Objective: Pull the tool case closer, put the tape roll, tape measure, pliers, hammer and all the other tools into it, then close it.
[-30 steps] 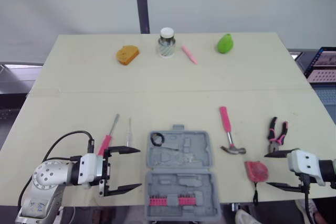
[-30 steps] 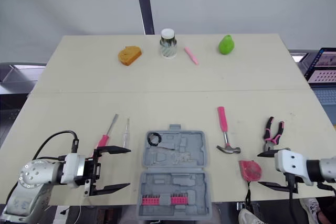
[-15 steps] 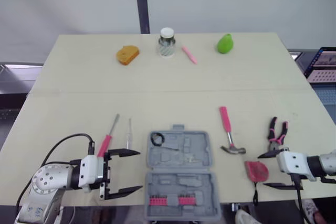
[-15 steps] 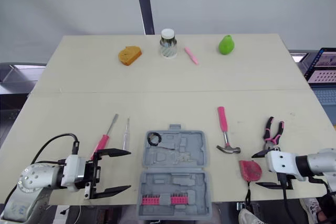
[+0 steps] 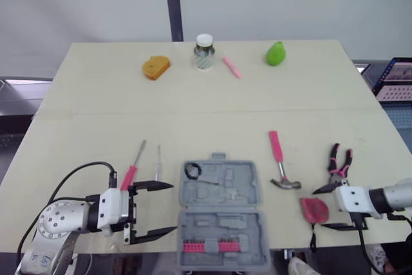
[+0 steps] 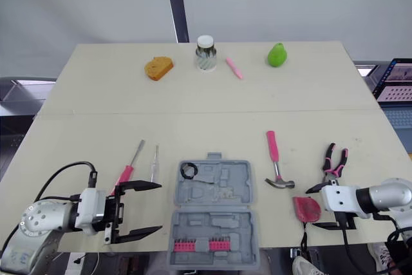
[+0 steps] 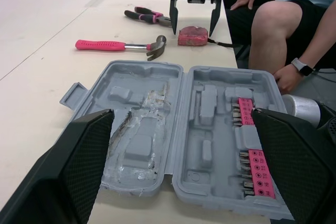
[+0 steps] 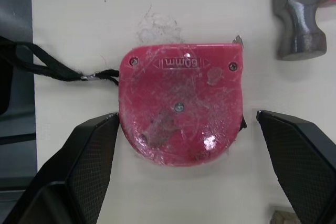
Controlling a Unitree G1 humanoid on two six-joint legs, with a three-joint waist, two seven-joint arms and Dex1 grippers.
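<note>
The grey tool case (image 5: 222,214) lies open at the table's front edge, with a black tape roll (image 5: 192,171) in its far left corner. My left gripper (image 5: 153,208) stands open just left of the case. A pink-handled hammer (image 5: 280,167), pink pliers (image 5: 340,164) and a red tape measure (image 5: 314,209) lie to the right. My right gripper (image 5: 320,208) is open, its fingers (image 8: 79,177) on either side of the tape measure (image 8: 181,103). Two screwdrivers (image 5: 133,169) lie left of the case.
Along the far edge stand an orange object (image 5: 156,67), a jar (image 5: 204,51), a pink marker (image 5: 232,67) and a green object (image 5: 275,53). A person's leg (image 7: 283,24) sits past the table's front edge. The case overhangs that edge slightly.
My right gripper has moved left, so its open fingers now flank the tape measure. The left gripper has barely shifted.
</note>
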